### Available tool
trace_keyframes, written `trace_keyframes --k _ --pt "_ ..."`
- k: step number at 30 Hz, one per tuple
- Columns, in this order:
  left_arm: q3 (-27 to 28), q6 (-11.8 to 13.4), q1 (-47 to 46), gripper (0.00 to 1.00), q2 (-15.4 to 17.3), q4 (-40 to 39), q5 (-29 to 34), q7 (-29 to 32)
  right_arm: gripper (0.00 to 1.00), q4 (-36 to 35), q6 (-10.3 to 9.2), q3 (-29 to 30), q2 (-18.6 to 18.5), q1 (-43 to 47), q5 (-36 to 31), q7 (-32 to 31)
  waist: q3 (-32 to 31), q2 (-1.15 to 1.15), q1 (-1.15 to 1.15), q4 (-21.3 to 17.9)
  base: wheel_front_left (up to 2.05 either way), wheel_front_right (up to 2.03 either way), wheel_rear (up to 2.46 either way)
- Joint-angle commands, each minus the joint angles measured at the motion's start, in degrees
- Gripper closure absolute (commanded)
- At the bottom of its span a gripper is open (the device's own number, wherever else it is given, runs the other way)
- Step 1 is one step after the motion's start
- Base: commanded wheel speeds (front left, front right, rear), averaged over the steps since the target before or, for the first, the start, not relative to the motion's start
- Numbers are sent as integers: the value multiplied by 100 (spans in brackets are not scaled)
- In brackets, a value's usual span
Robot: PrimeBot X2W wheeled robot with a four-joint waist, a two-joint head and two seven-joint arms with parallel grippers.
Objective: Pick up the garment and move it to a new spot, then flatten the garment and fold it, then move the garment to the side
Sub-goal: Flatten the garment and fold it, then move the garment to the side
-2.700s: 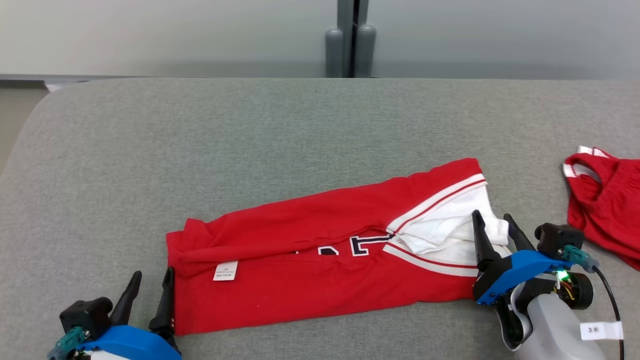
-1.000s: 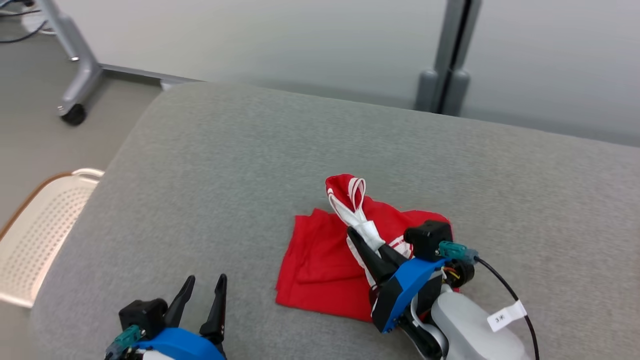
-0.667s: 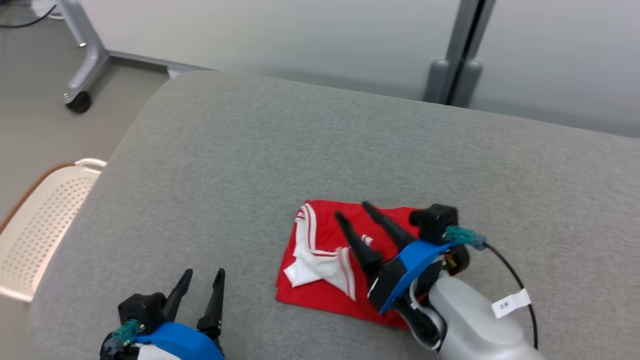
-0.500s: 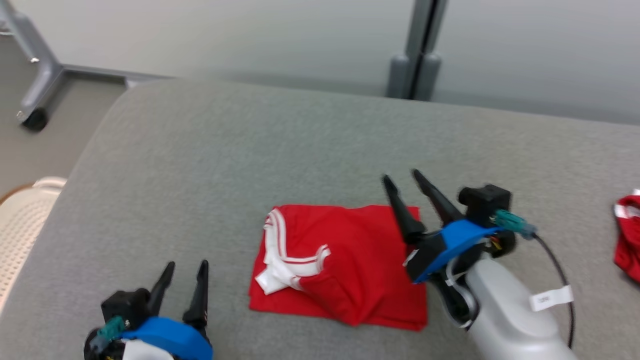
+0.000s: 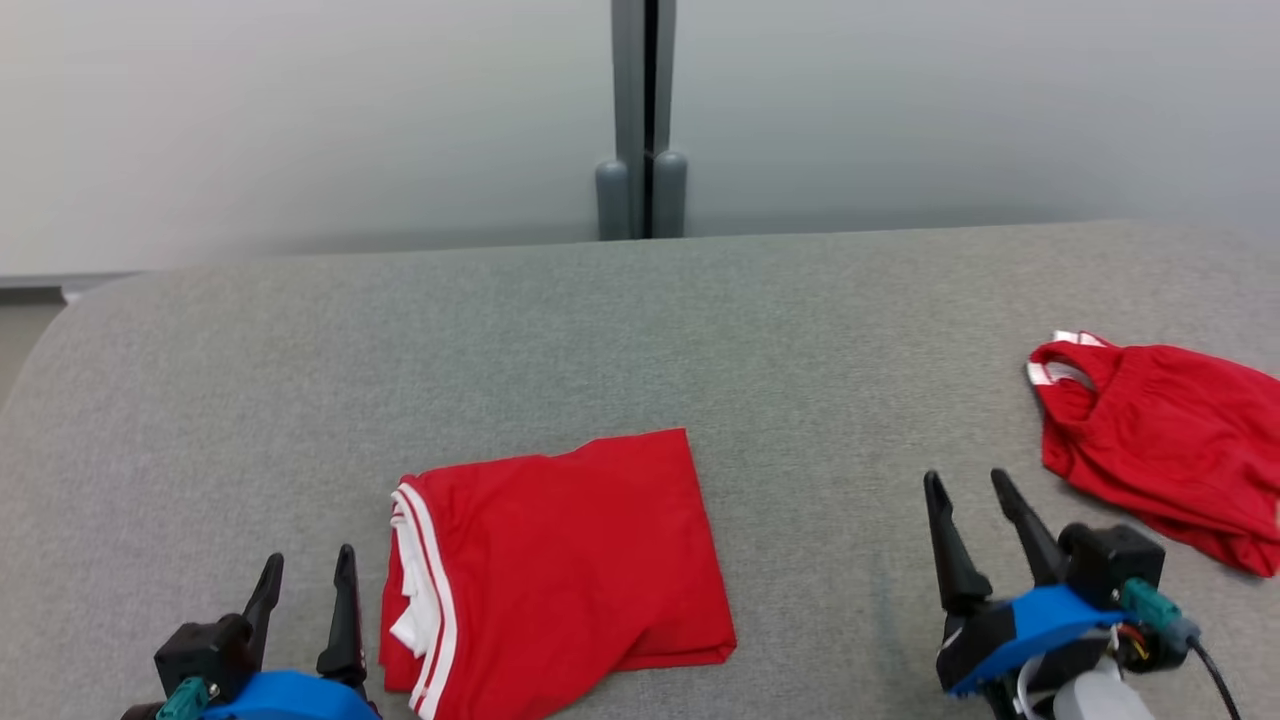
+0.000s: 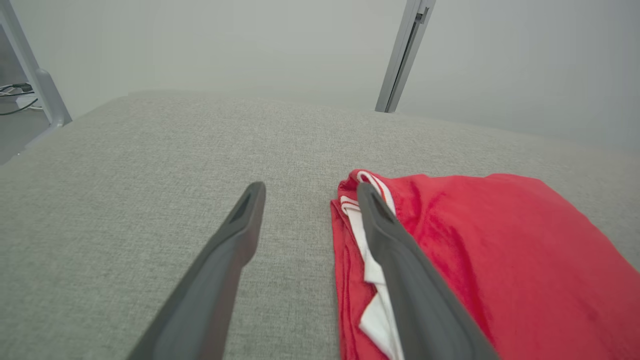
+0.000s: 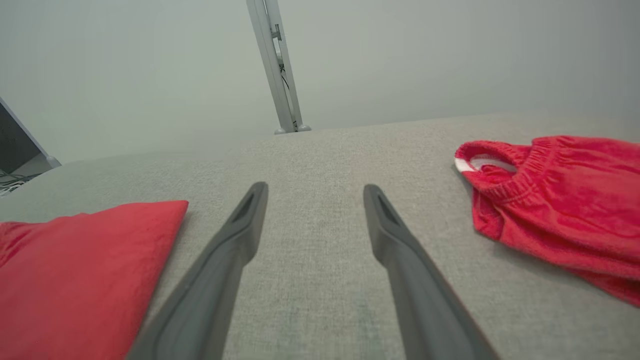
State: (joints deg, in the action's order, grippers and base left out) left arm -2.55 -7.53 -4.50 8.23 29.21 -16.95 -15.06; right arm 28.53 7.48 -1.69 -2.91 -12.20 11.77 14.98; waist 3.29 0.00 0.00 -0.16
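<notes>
Now released, folded garment (image 5: 555,560) flat, right gripper (image 5: 965,477) withdrawn and apart, left gripper (image 5: 309,557) apart.

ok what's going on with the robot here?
The folding looks done: the red garment lies as a folded rectangle on the grey padded surface. The left gripper and the right gripper sit on either side of it, both open and holding nothing. A second red garment lies crumpled at the right.

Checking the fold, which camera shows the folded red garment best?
Head view: the folded garment lies almost whole, uncovered. Left wrist view shows its striped edge, partly behind a finger; right wrist view, one plain corner.
</notes>
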Motion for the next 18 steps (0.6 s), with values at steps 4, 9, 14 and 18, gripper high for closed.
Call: trace_keyframes --k 4,9,14,18 --pt "270 9 243 0 -109 -7 279 -12 0 9 2 -55 -5 363 -42 26 -270 0 0 -250 0 0 0" --pt "456 9 449 0 -227 34 501 -12 0 136 2 -187 -5 507 14 26 -411 0 0 -296 0 0 0" --pt "491 9 460 0 -298 63 592 -12 0 196 2 -243 -7 490 73 26 -422 0 0 -233 0 0 0" --pt "420 9 347 0 -322 25 565 -12 0 194 2 -314 -7 394 124 27 -323 0 0 -105 0 0 0"
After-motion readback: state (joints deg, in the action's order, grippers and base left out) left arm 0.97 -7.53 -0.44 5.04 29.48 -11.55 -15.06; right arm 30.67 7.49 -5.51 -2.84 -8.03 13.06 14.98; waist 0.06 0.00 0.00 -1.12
